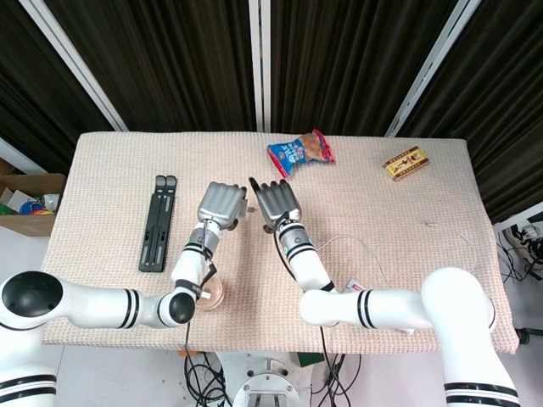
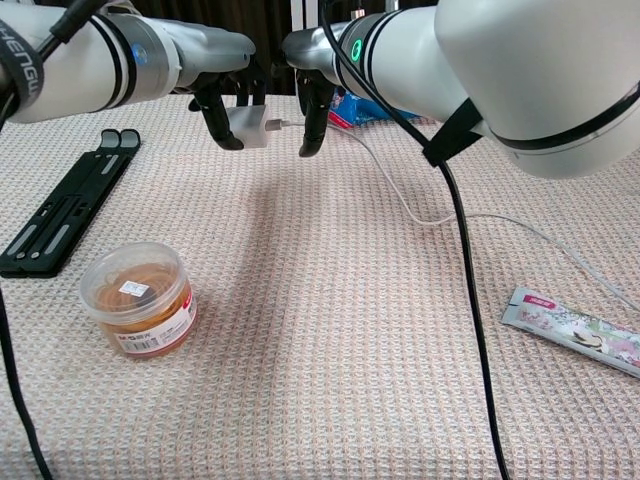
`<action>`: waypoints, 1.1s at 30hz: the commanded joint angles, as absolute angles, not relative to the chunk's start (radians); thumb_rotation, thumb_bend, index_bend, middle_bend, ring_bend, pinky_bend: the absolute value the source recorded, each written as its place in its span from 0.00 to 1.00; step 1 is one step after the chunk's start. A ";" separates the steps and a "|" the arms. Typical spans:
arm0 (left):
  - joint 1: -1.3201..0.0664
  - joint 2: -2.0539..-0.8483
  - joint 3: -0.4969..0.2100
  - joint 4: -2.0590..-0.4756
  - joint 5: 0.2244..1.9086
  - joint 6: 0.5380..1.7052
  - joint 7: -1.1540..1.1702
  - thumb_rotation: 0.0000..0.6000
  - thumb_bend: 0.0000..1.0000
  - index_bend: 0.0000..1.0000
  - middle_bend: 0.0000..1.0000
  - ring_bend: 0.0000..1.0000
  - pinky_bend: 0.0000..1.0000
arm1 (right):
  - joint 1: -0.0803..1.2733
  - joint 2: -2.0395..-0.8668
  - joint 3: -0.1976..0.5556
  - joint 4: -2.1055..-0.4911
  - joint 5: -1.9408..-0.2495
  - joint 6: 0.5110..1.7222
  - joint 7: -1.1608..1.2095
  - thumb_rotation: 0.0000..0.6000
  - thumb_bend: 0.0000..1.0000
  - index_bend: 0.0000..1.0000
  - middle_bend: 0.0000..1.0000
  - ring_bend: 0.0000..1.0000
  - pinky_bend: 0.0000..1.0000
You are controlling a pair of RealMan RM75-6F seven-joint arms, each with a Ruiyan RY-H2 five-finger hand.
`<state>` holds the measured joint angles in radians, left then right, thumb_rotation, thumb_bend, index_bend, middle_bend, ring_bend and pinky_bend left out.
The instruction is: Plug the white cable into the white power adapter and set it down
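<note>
white cable point(image 2: 400, 192): plugged into adapter, trailing across desk point(image 2: 330, 330) toward right edge
white power adapter point(image 2: 250, 127): aloft near far edge
left hand point(image 2: 222, 95): fingers grasping adapter
right hand point(image 2: 312, 110): fingers released, beside plug

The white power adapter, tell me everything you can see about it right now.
The white power adapter is a small, smooth, plastic-looking cube with rounded edges. The left hand grips it from above, clear of the table. The white cable is plugged into its right side and trails across the woven mat. The right hand hangs open beside the plug.
</note>
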<state>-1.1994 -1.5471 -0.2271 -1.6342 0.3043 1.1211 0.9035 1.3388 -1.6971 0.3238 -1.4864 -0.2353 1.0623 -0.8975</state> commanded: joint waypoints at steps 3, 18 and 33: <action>-1.196 -1.568 -0.220 -1.602 0.311 1.105 0.895 0.98 0.29 0.50 0.47 0.77 1.00 | 1.284 -1.663 0.311 -1.547 -0.317 1.059 -0.823 1.00 0.16 0.00 0.05 0.02 0.08; -1.155 -1.697 -0.158 -1.356 0.421 1.010 0.829 0.99 0.21 0.22 0.26 0.37 0.62 | 0.957 -1.399 0.199 -1.771 -0.689 1.169 -0.492 1.00 0.12 0.00 0.00 0.00 0.00; -0.811 -1.354 0.006 -1.599 0.952 1.316 0.488 0.99 0.19 0.17 0.19 0.23 0.35 | 0.598 -1.097 0.040 -1.789 -1.013 1.269 -0.138 1.00 0.19 0.00 0.06 0.00 0.00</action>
<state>-0.9202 -1.4711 -0.0571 -1.5221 0.8280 1.2130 0.5933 0.6740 -1.1545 0.0820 -1.8113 -0.9226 1.2385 -0.2302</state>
